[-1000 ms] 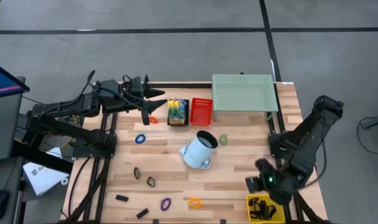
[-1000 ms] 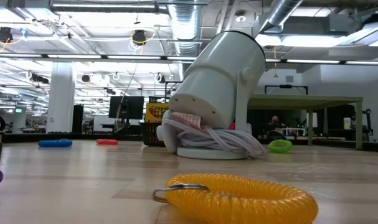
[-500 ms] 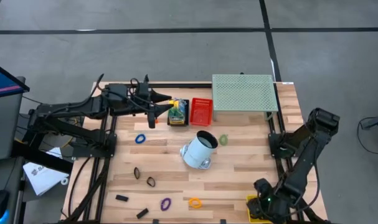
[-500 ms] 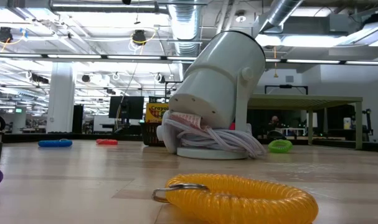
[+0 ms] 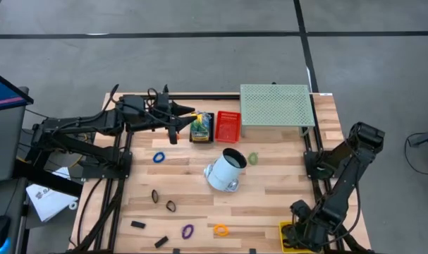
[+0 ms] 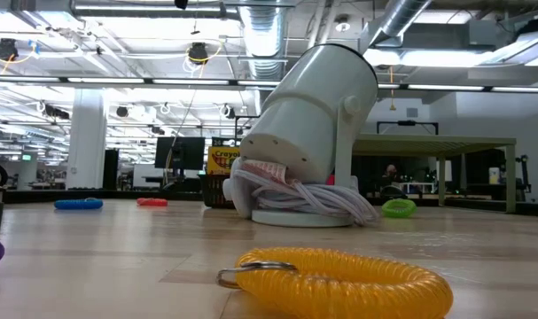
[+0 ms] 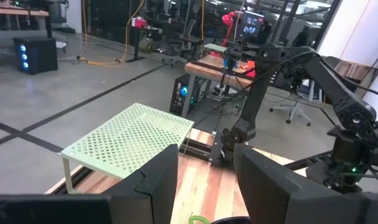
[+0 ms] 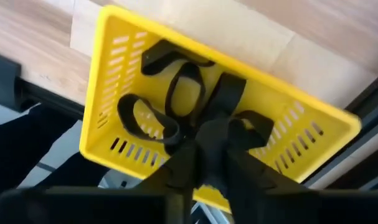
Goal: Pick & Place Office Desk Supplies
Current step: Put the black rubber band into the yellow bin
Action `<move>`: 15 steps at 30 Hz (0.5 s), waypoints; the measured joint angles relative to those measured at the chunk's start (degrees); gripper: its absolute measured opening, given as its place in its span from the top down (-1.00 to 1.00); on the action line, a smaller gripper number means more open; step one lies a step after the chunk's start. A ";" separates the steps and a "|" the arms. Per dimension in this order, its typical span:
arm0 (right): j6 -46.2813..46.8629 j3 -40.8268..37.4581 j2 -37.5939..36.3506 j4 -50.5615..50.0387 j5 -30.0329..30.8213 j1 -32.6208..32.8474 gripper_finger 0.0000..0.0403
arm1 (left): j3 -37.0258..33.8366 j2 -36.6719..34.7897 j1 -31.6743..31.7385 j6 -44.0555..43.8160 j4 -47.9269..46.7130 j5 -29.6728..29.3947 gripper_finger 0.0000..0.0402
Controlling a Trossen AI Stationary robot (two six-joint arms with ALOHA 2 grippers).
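My right gripper (image 5: 299,231) hangs over the yellow basket (image 5: 290,242) at the table's near right corner, slightly open. Black looped bands (image 8: 148,118) lie in the basket (image 8: 108,93). My left gripper (image 5: 183,124) is open at the far left, just left of the crayon box (image 5: 201,127), touching nothing. Loose on the table lie a blue ring (image 5: 159,157), a green ring (image 5: 253,159), a purple ring (image 5: 187,231), a yellow coil ring (image 5: 221,229), black rings (image 5: 171,206) and black clips (image 5: 137,225). My right gripper is opening its two fingers (image 8: 184,167), coming from above and pointing down into the yellow basket. I cannot tell whether the fingers touch the bands lying below them.
A white lamp (image 5: 225,170) lies tilted mid-table with its cord bundled at the base (image 6: 304,197). A red basket (image 5: 228,125) stands right of the crayon box, and a green mesh shelf (image 5: 276,106) stands at the far right. Bare wood shows between the scattered items.
My right gripper has moved toward the table's near edge and down over the yellow basket. My left gripper has moved right along the far edge toward the crayon box, and now covers the orange ring seen earlier.
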 joint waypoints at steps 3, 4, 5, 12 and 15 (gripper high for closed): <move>-0.25 0.00 0.00 -0.70 -0.12 -0.03 0.42 | 0.00 0.00 0.00 0.00 0.55 0.00 0.25; -0.26 0.00 0.00 -0.58 -0.15 0.01 0.34 | 0.00 0.00 0.00 0.00 0.68 -0.02 0.24; -0.28 0.00 -0.01 -0.54 -0.25 0.01 0.27 | 0.00 0.00 0.00 0.00 0.85 -0.04 0.24; -0.28 0.00 -0.37 -1.73 -0.24 -0.01 -0.17 | 0.00 0.00 0.00 -0.02 0.90 -0.11 0.26; -0.26 0.00 -1.90 -3.87 0.90 -0.52 -0.22 | 0.00 0.00 0.00 -0.08 0.31 1.63 0.26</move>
